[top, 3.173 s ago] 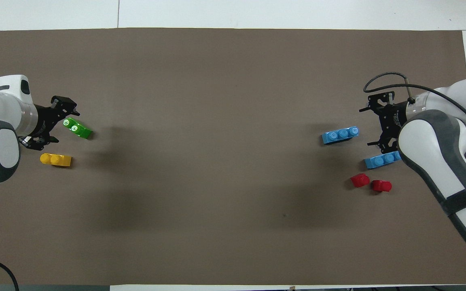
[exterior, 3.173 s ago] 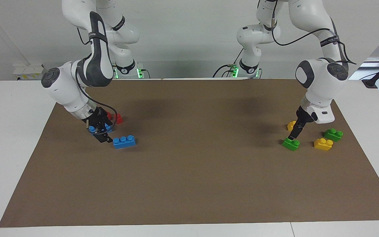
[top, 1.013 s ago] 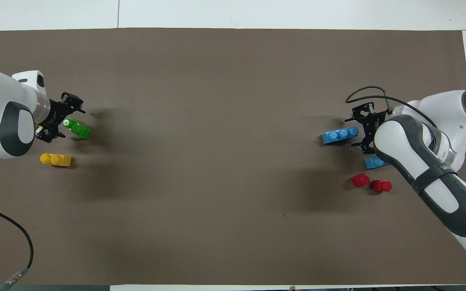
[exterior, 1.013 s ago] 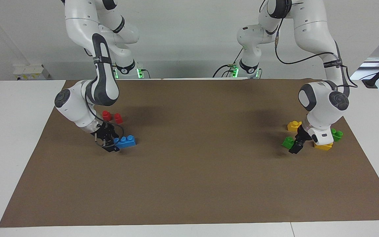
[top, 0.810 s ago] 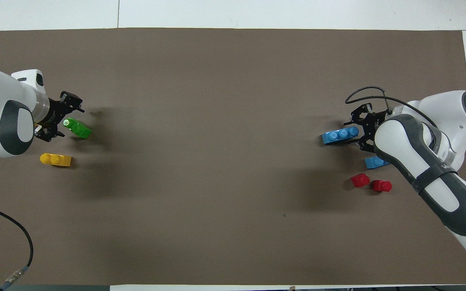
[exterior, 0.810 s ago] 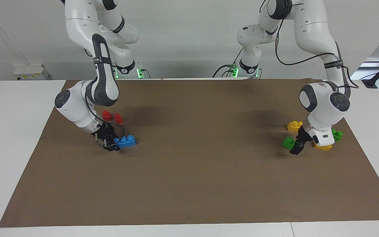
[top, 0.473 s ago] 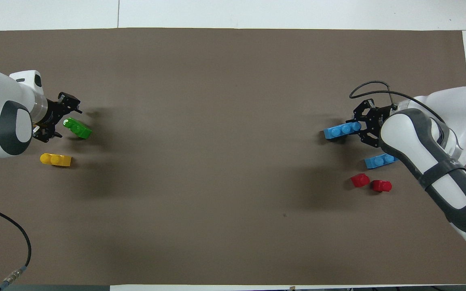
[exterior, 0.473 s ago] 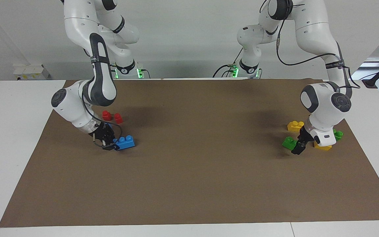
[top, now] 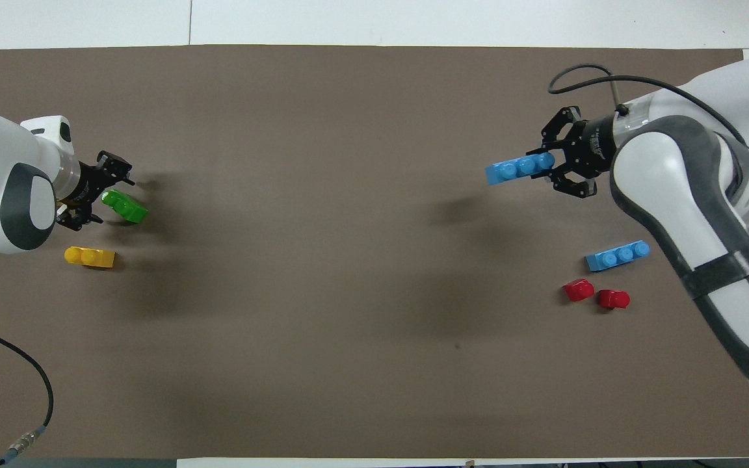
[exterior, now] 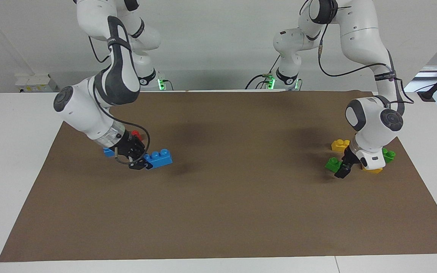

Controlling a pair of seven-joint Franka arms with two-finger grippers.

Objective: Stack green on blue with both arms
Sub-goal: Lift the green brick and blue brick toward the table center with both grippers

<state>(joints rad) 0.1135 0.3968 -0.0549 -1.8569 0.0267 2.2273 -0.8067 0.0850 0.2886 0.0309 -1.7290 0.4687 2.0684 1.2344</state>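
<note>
- The right arm's black two-finger gripper [exterior: 139, 163] pinches one end of a light blue three-stud plastic brick [exterior: 159, 158] and holds it off the brown mat [exterior: 218, 212], in the left half of the facing frame. The brick's shadow lies apart from it on the mat.
- In the overhead frame the same gripper [top: 553, 170] sits upper right, the held brick [top: 520, 168] sticking out from its fingers toward the frame's centre.
- A second light blue three-stud brick [top: 617, 255] lies flat on the mat at the right of the overhead frame — just below it are two small red plastic pieces [top: 595, 294].
- The left arm's black gripper [exterior: 343, 169] is down at the mat in the right part of the facing frame, fingers spread around the end of a small bright green two-stud plastic brick [exterior: 332, 163] that rests on the mat.
- From overhead that gripper [top: 95, 195] is at the left edge with the green brick [top: 125, 206] between its fingers — whether they touch it, I cannot tell.
- A yellow two-stud brick [top: 90, 257] lies just below in the overhead frame.
- In the facing frame another green brick [exterior: 389, 154] and one more yellow one [exterior: 340, 144] [exterior: 372, 170] cluster around the left arm's wrist.
</note>
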